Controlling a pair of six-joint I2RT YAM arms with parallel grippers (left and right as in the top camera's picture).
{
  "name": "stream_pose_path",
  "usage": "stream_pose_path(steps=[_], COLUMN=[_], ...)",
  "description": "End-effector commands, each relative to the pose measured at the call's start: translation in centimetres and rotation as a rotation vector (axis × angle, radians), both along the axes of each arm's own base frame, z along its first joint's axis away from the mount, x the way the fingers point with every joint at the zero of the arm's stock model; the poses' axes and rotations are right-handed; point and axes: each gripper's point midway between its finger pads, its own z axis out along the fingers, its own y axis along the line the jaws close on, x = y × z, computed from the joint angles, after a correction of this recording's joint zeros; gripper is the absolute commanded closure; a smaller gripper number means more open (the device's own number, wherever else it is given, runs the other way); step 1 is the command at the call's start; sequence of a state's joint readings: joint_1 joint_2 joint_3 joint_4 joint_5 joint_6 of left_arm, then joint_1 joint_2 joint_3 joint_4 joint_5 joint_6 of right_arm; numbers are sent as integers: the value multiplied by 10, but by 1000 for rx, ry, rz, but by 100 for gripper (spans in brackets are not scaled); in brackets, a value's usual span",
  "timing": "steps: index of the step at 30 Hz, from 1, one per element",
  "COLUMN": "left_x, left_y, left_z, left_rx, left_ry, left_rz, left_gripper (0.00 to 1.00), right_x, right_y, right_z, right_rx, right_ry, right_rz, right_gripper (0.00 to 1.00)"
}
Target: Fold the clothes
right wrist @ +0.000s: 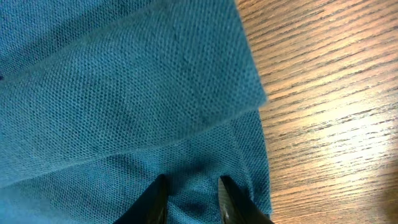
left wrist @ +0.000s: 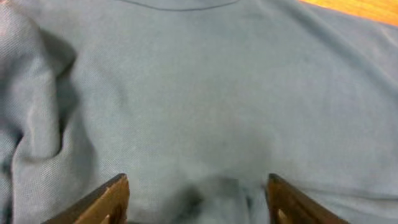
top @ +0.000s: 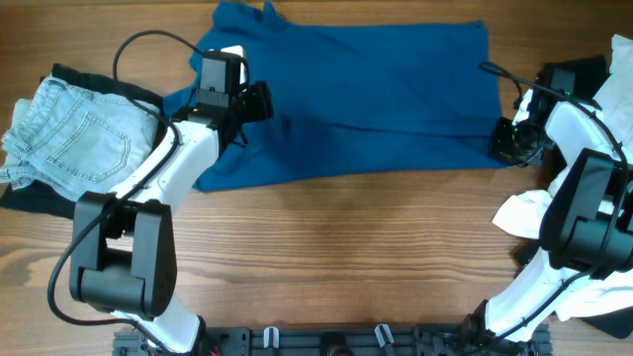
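Note:
A large deep-blue shirt (top: 366,99) lies spread across the back middle of the wooden table (top: 346,247). My left gripper (top: 259,102) hovers over its left part, near the collar end. In the left wrist view that gripper (left wrist: 198,190) is open, its brown fingertips (left wrist: 118,194) wide apart over a small bulge of shirt cloth (left wrist: 217,93). My right gripper (top: 509,143) sits at the shirt's right lower corner. The right wrist view shows it (right wrist: 191,186) partly open around a fold of the shirt (right wrist: 124,93) near the hem.
Pale-blue denim shorts (top: 69,133) lie at the far left on top of a black garment (top: 25,198). A white garment (top: 524,213) is bunched by the right arm's base. Bare wood (right wrist: 323,93) runs to the right of the shirt's edge.

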State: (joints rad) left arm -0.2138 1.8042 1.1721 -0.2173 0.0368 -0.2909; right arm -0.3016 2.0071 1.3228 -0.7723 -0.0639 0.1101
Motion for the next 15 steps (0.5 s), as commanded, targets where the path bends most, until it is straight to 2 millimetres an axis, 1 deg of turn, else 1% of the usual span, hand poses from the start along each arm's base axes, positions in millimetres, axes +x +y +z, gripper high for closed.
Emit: stream_pose_path(steps=[1, 3, 4, 5, 6, 8, 11, 12, 13, 14, 15], left_x=[-16, -40, -53, -60, -63, -61, -59, -57, -55, -54, -55], left_y=[6, 11, 17, 26, 33, 43, 57, 60, 61, 58, 57], left_z=[-9, -24, -32, -36, -37, -37, -41, -44, -49, -54, -59], left_rx=[25, 51, 76, 115, 145, 161, 117, 102, 85, 72, 69], left_ry=[85, 199, 258, 292, 304, 300, 316, 319, 323, 331, 344], left_rz=[12, 12, 22, 42, 60, 94, 193, 223, 246, 244, 239], left_gripper=[26, 27, 31, 34, 35, 35, 34, 34, 34, 33, 32], right_x=[-14, -14, -14, -14, -14, -15, -15, -12, -7, 2, 17], right_y=[13, 13, 13, 13, 13, 13, 13, 10, 6, 1, -7], right_z=[-20, -20, -20, -20, -20, -20, -16, -10, -2, 10, 31], right_rx=[42, 42, 42, 42, 42, 43, 44, 38, 28, 18, 2], right_ry=[57, 57, 57, 58, 58, 61, 67, 70, 58, 29, -24], right_rz=[18, 18, 18, 18, 18, 17, 18, 15, 8, 1, -13], right_gripper=[72, 73, 73, 72, 73, 73, 73, 78, 78, 78, 75])
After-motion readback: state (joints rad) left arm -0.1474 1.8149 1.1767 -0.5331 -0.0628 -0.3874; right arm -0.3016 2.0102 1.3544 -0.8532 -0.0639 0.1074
